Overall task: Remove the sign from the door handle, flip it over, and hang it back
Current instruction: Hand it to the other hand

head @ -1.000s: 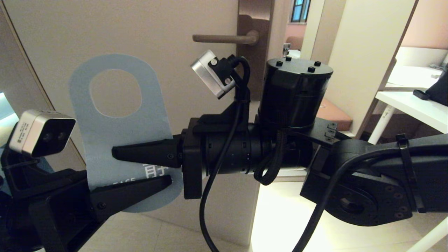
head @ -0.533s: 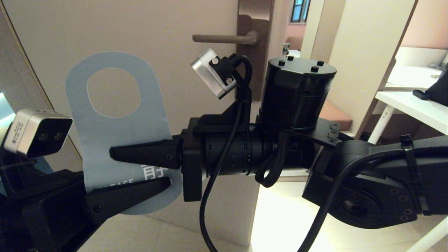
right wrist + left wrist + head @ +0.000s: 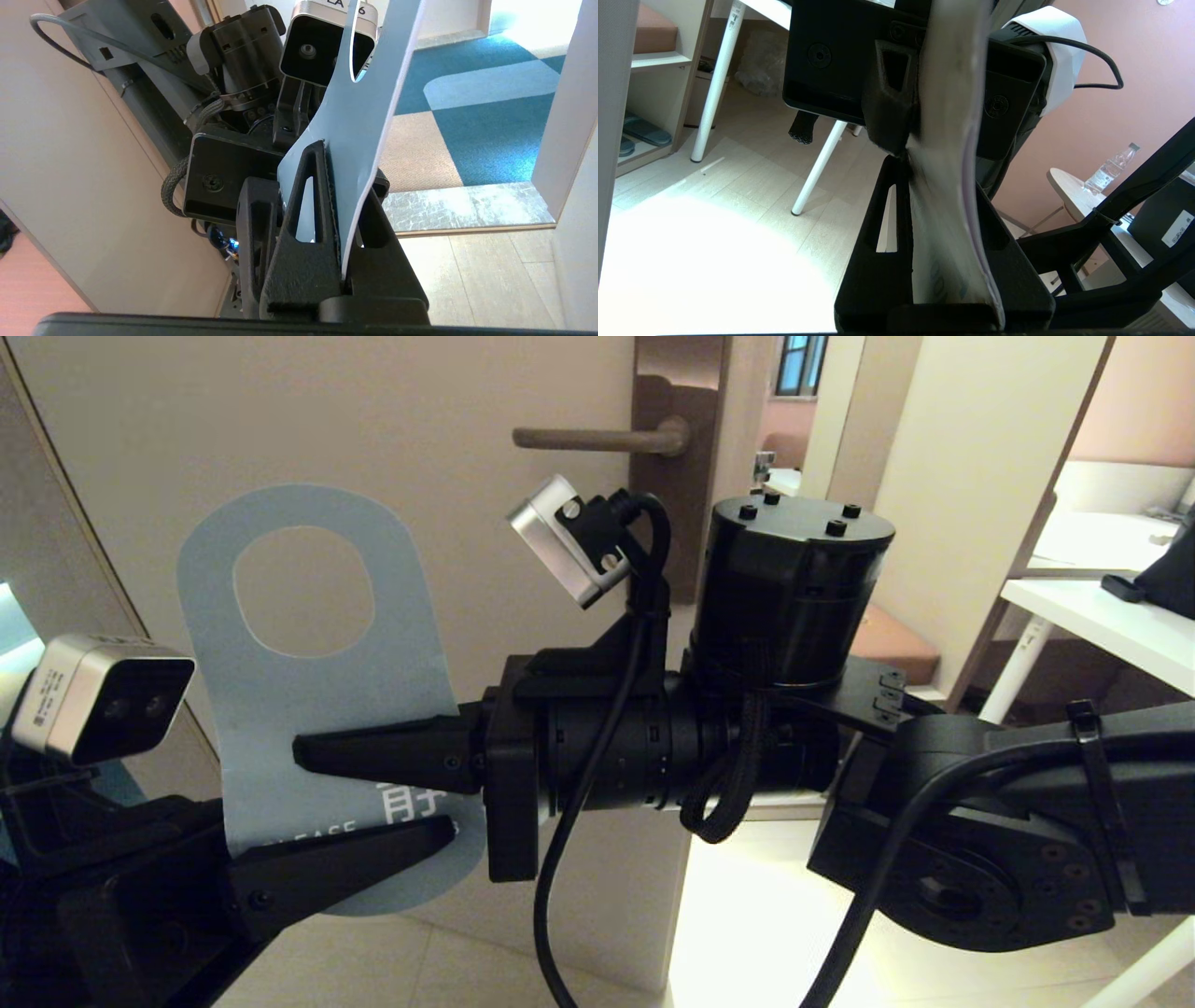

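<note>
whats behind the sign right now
Through the hole in the sign, only the plain door shows. The door handle sits higher, not behind it. The left hand and right hand cover the sign's lower part.

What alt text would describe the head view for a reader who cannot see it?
Both grippers hold the slate-blue sign upright, off the bare door handle: the right gripper from the right, the left gripper from the left.
</note>
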Tool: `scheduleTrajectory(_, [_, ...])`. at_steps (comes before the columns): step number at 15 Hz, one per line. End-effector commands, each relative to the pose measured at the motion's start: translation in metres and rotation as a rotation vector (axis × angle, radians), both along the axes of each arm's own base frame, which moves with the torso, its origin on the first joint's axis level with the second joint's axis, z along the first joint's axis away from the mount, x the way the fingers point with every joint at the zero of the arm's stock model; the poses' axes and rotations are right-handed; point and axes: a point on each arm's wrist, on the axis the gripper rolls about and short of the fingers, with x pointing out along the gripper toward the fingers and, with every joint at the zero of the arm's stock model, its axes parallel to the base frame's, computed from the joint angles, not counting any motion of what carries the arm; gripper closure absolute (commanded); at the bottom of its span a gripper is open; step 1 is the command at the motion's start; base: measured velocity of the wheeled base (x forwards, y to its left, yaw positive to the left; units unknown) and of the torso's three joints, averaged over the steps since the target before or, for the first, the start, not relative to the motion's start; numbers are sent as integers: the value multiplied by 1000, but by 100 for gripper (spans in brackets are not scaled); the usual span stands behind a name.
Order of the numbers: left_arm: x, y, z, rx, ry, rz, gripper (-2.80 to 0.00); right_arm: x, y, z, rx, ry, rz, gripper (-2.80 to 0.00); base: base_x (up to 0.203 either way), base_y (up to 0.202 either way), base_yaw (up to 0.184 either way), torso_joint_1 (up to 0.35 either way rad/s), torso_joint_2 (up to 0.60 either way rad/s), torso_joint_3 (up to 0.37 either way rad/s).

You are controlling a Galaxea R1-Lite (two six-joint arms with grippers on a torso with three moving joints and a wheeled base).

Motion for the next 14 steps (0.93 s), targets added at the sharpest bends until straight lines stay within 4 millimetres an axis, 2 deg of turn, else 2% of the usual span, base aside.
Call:
scheduleTrajectory(1, [-1, 0, 1, -4, -6, -5, 0, -3, 0, 0, -1, 3, 8, -280, 0, 0, 0, 0, 0, 0])
scheduleTrajectory(11, [-5, 3, 0, -6, -8, -3, 0, -9, -10, 4, 2, 0, 7, -280, 0, 0, 0, 0, 0, 0])
scheduleTrajectory(14, [-12, 7, -6, 1, 5, 0, 0, -7, -24, 10, 10, -6, -21, -280, 0, 0, 0, 0, 0, 0])
